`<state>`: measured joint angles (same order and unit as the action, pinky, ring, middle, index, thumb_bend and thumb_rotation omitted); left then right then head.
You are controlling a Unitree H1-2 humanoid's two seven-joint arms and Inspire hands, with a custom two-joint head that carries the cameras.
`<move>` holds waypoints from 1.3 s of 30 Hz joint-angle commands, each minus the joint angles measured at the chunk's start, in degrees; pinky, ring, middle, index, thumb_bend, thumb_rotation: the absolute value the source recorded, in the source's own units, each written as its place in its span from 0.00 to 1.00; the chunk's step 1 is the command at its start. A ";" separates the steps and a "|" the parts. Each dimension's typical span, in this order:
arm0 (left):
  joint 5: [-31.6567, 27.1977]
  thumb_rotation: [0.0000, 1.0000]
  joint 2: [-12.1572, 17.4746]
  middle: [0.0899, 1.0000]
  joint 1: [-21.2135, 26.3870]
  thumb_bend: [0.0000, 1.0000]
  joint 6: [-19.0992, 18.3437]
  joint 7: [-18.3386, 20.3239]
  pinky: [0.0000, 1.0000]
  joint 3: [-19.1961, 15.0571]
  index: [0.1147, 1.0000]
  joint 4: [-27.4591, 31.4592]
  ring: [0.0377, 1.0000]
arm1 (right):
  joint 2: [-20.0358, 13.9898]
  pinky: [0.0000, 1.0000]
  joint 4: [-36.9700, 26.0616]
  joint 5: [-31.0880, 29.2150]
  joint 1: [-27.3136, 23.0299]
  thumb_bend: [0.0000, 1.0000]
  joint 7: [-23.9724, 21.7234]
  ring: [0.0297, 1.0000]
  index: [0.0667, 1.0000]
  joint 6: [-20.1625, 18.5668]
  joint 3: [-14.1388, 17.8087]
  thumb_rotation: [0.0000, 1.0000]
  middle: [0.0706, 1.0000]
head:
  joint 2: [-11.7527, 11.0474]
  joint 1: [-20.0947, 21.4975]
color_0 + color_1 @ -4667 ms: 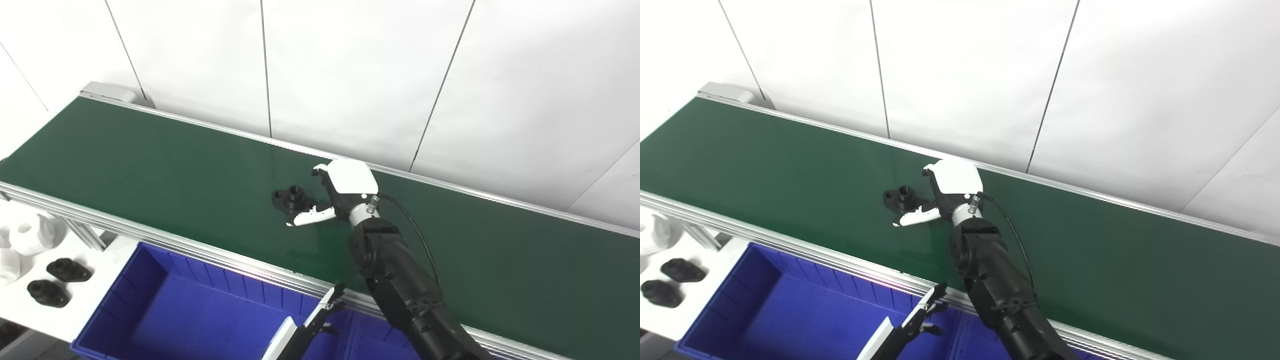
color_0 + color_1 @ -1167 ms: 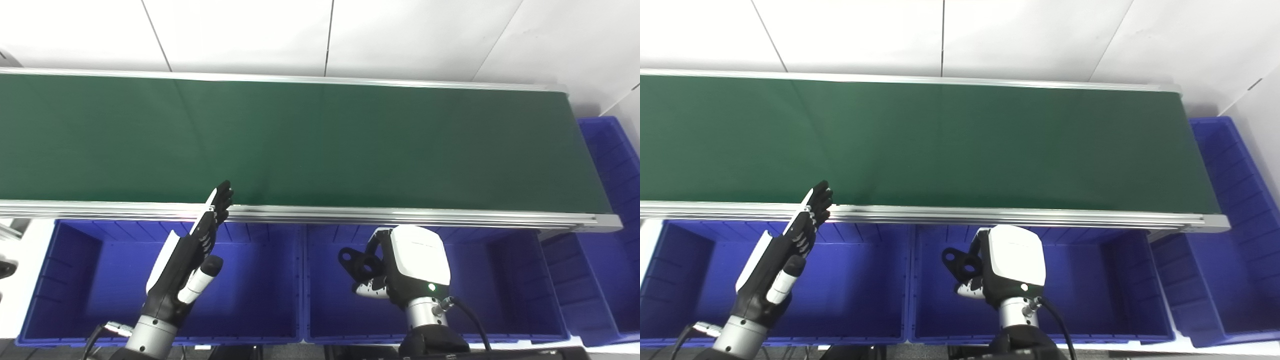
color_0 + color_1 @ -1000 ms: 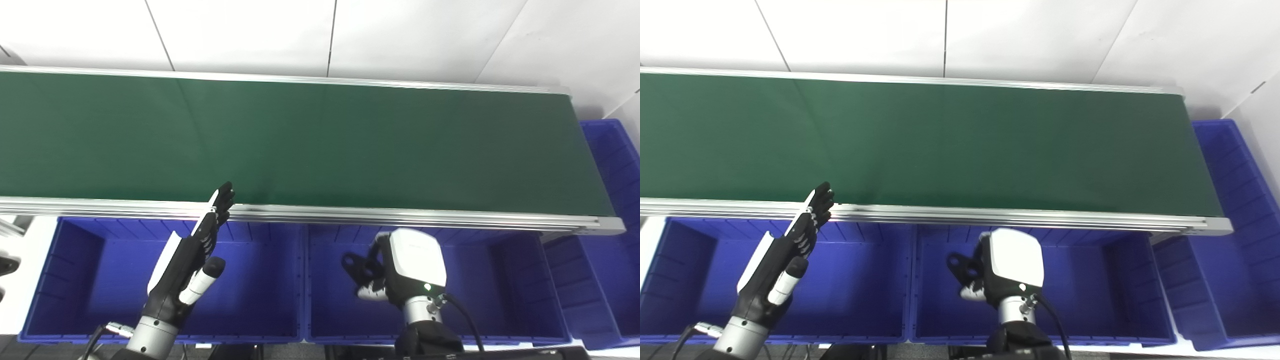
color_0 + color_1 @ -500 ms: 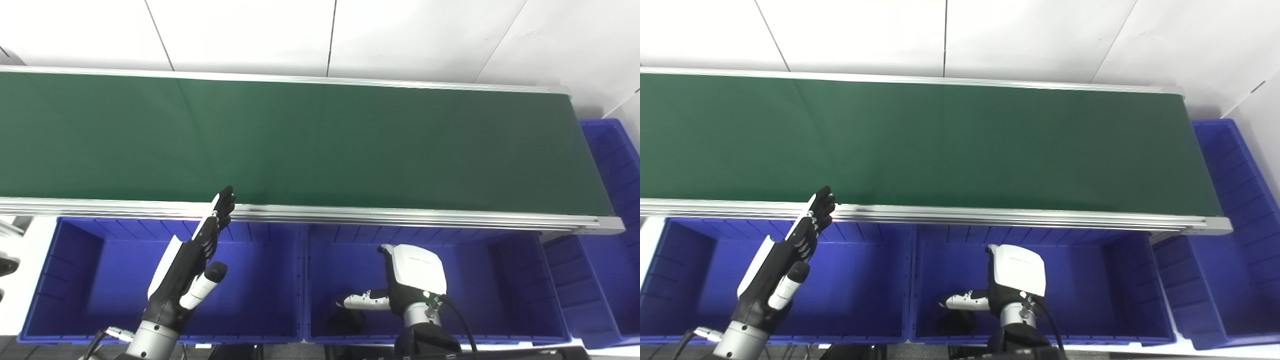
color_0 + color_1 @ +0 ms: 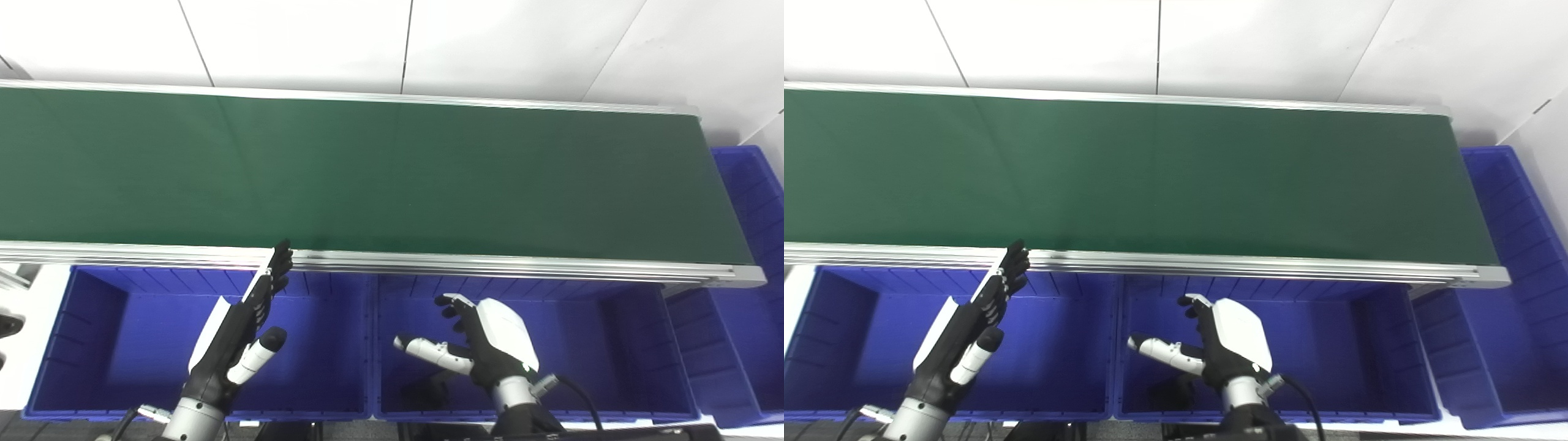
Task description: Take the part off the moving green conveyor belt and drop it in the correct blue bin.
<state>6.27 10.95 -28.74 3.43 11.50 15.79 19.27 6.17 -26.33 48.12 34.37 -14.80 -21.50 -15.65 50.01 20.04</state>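
Note:
The black part (image 5: 424,392) lies on the floor of the middle blue bin (image 5: 631,349), partly hidden under my right hand; it also shows in the right eye view (image 5: 1168,391). My right hand (image 5: 484,352) is open and empty above that bin, fingers spread, thumb pointing left. My left hand (image 5: 236,337) is open and empty, held flat over the left blue bin (image 5: 122,343), its fingertips near the conveyor's front rail. The green conveyor belt (image 5: 367,177) carries no part.
A third blue bin (image 5: 750,202) stands at the belt's right end. The conveyor's aluminium front rail (image 5: 490,264) runs just above the bins. A white wall stands behind the belt. A white surface shows at the far left edge.
My right hand opened over the middle bin and the black part dropped from it onto the bin's floor. The hand then spread and tilted. My left hand shifted slightly right.

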 commanded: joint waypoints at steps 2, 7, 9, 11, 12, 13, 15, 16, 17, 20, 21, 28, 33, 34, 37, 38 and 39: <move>0.26 0.93 -0.40 1.00 -1.13 0.86 4.73 -0.72 0.95 0.18 1.00 1.45 0.97 | 12.14 0.69 -9.11 -27.63 13.39 0.72 10.46 0.76 0.78 13.70 -5.68 0.92 0.80 | -0.77 -1.56; 0.96 0.92 -0.31 1.00 -0.95 0.83 6.75 -1.03 0.92 0.22 1.00 -1.10 0.96 | 7.73 0.73 1.60 -29.77 14.20 0.72 18.67 0.76 0.80 31.32 -7.60 0.92 0.80 | -3.93 -2.62; 0.79 0.91 -0.34 1.00 -0.79 0.83 7.50 -1.03 0.92 0.23 1.00 -2.52 0.96 | 5.64 0.73 7.62 -28.07 11.50 0.75 20.94 0.76 0.80 36.58 -6.03 0.87 0.80 | -5.40 -2.65; 0.77 0.90 -0.51 1.00 -0.75 0.84 8.12 -1.18 0.91 0.23 1.00 -3.46 0.96 | 4.09 0.74 11.89 -27.97 9.37 0.77 21.58 0.78 0.80 39.69 -5.51 0.83 0.82 | -6.27 -2.79; 0.84 0.90 -0.63 1.00 -0.76 0.85 8.43 -1.31 0.91 0.23 1.00 -3.76 0.95 | 3.51 0.74 13.15 -28.03 8.65 0.77 21.61 0.79 0.80 40.69 -5.67 0.83 0.83 | -6.49 -2.82; 0.96 0.91 -0.69 1.00 -0.81 0.86 8.88 -1.42 0.91 0.23 1.00 -3.98 0.95 | 3.09 0.75 14.04 -28.03 8.23 0.78 21.76 0.80 0.80 41.65 -5.95 0.83 0.83 | -7.10 -2.97; 1.66 0.91 -0.72 1.00 -0.89 0.88 10.53 -1.78 0.90 0.25 1.00 -4.36 0.95 | 2.36 0.75 15.97 -27.52 7.44 0.79 22.58 0.81 0.81 44.31 -6.47 0.83 0.84 | -7.75 -3.16; 1.88 0.91 -0.63 1.00 -0.93 0.88 11.31 -1.81 0.89 0.26 1.00 -4.48 0.95 | 2.11 0.75 16.87 -27.31 7.07 0.79 23.01 0.81 0.81 45.70 -6.67 0.83 0.84 | -7.75 -3.16; 2.07 0.91 -0.57 1.00 -1.02 0.88 12.25 -1.88 0.90 0.27 1.00 -4.77 0.95 | 1.89 0.75 17.72 -27.24 6.77 0.79 23.39 0.81 0.81 46.94 -6.91 0.82 0.84 | -8.59 -3.35; 2.26 0.91 -0.44 1.00 -1.26 0.88 14.54 -1.94 0.89 0.09 1.00 -5.87 0.96 | 0.93 0.75 19.42 -27.49 5.81 0.81 24.80 0.81 0.81 48.35 -8.24 0.82 0.85 | -9.29 -3.61; 2.56 0.91 -0.51 1.00 -1.36 0.87 15.23 -2.12 0.89 -0.03 1.00 -6.31 0.96 | 0.32 0.75 19.99 -27.04 5.24 0.82 25.71 0.82 0.81 48.39 -8.98 0.82 0.85 | -9.88 -3.90; 2.79 0.92 -1.33 0.99 -1.84 0.89 19.00 -3.12 0.86 -0.54 1.00 -8.78 0.94 | -3.74 0.86 22.83 -24.69 1.89 0.86 32.95 0.90 0.87 48.41 -14.05 0.91 0.90 | -12.40 -4.48; 3.20 0.92 -2.34 0.99 -2.78 0.90 20.64 -4.04 0.87 -1.01 1.00 -9.47 0.94 | -5.77 0.89 23.89 -24.55 0.71 0.85 36.51 0.92 0.89 48.41 -16.37 0.92 0.92 | -14.90 -5.33; 3.39 0.92 -2.51 0.99 -2.79 0.89 20.97 -4.20 0.86 -1.02 1.00 -9.62 0.94 | -6.15 0.89 24.06 -24.66 0.44 0.84 36.91 0.92 0.89 48.41 -16.69 0.92 0.92 | -15.25 -5.40; 3.81 0.93 -2.67 1.00 -2.66 0.87 21.41 -4.44 0.85 -0.87 1.00 -9.69 0.95 | -6.89 0.89 24.28 -24.91 -0.18 0.83 37.90 0.92 0.89 48.40 -17.43 0.92 0.93 | -14.74 -5.31; 3.78 0.93 -2.65 1.00 -2.67 0.86 21.14 -4.32 0.85 -0.75 1.00 -9.34 0.95 | -7.01 0.89 24.17 -24.96 -0.26 0.83 38.06 0.92 0.89 48.40 -17.51 0.91 0.93 | -13.96 -5.21; 3.68 0.93 -2.57 1.00 -2.73 0.85 20.63 -4.13 0.85 -0.66 1.00 -8.86 0.95 | -7.10 0.89 24.09 -25.02 -0.31 0.83 38.14 0.92 0.89 48.39 -17.58 0.91 0.92 | -13.86 -5.19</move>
<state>9.60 8.53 -31.27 22.28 7.77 15.12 8.62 -4.57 -2.14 21.26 33.63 22.37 24.96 -29.53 36.21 14.85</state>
